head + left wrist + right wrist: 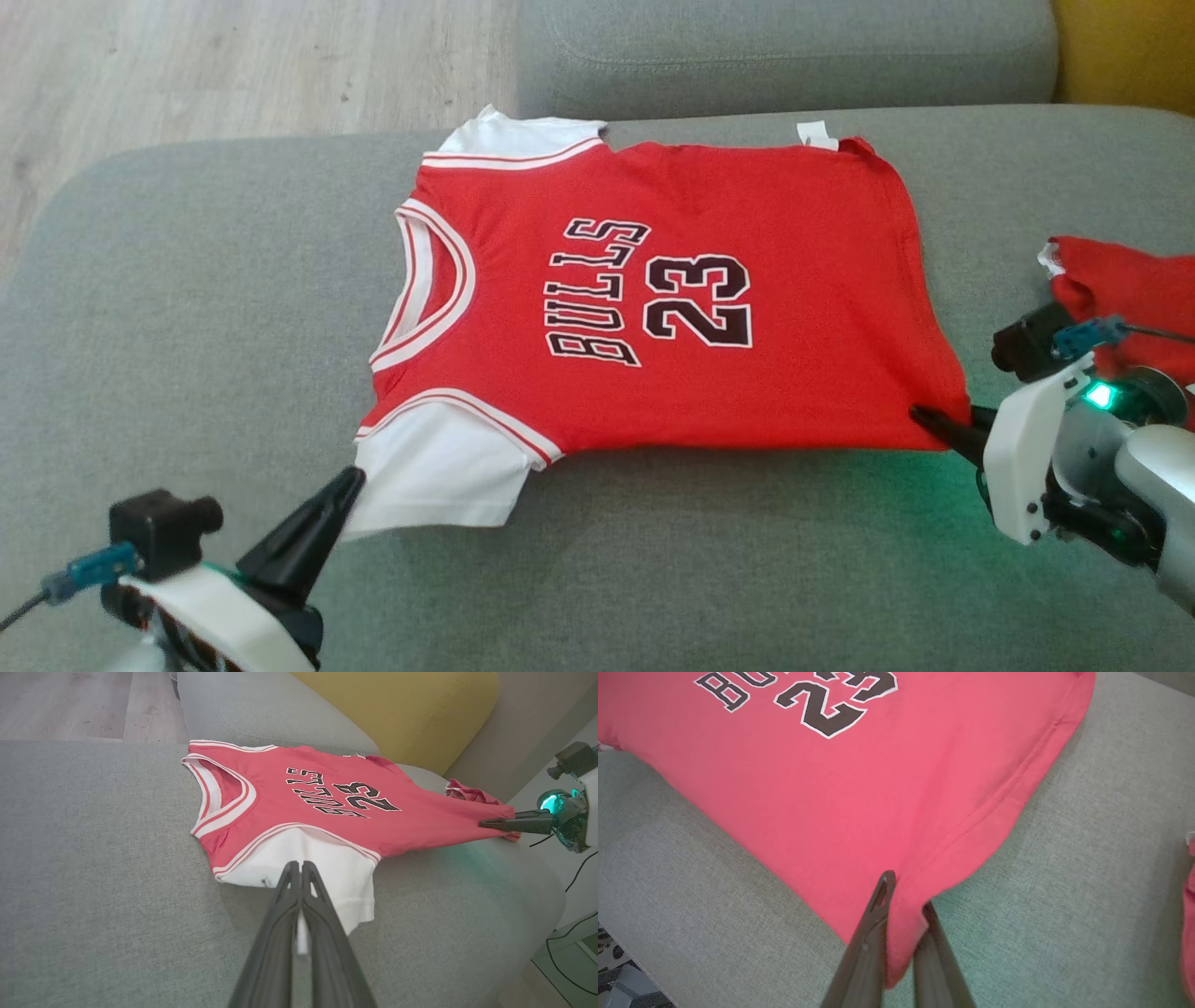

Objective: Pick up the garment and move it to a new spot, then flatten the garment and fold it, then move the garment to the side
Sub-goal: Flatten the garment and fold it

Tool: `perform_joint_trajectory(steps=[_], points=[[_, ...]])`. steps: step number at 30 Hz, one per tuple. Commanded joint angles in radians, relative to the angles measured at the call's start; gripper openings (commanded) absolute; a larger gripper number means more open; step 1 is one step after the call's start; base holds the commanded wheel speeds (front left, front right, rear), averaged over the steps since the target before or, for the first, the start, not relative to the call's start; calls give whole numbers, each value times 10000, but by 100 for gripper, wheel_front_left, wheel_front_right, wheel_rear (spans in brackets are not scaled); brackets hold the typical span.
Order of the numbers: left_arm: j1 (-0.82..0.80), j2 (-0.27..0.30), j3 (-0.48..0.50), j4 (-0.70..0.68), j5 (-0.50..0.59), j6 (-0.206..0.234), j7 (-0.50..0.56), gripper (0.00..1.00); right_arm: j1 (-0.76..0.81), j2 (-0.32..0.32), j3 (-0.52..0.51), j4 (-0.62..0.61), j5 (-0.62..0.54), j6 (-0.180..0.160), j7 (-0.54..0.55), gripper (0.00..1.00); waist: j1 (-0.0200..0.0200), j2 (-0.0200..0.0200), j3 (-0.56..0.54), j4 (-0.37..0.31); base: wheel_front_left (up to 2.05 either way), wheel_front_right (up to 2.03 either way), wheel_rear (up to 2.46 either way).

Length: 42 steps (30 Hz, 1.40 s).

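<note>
Lying flat on the grey sofa seat (187, 280), the red shirt (672, 308) takes the middle of the head view. It is front side up, with the black "BULLS 23" print turned sideways, the neckline toward frame left and the hem toward frame right. One white sleeve (439, 467) sits at lower left and the other at top centre-left by the backrest. The left gripper (352, 478) is at the lower left of the head view, its tip at the edge of the lower sleeve. In the left wrist view its fingers (280, 914) are pressed together with a sliver of white cloth caught between them, so it is clamped on the shirt. The right gripper (920, 413) comes in from the lower right and is closed narrow on the shirt's hem corner. The right wrist view shows red cloth pinched between its two fingers, and that corner looks raised a little off the seat. A green light (1100, 396) glows on the right wrist and tints the sofa beneath it. A second red cloth (1130, 280) lies at the right edge, apart from the shirt. A yellow cushion (397, 709) shows at the top right of the left wrist view. Wood floor (187, 65) shows at the upper left of the head view.
</note>
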Motion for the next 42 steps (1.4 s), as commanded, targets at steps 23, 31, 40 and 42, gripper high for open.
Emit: perform_joint_trajectory(steps=[23,31,40,42], points=[[-4688,454,447,1495,196,-68,1132,0,-2233,1166,-818,1331,28,-9,957,0,0,-1,2175,-702,0,0,0],[-6342,429,-586,2422,386,-73,1401,0,-3020,1773,-620,1860,-50,-9,1062,0,0,-1,2684,-896,0,0,0],[-8523,-12,-1972,3774,724,-74,886,74,-4174,2199,-389,2669,-327,-9,481,100,0,-1,3250,-979,0,0,0],[-8894,-309,-1944,4286,892,-74,426,100,-4416,2335,-540,2956,-398,-9,56,100,0,-1,3300,-976,0,0,0]])
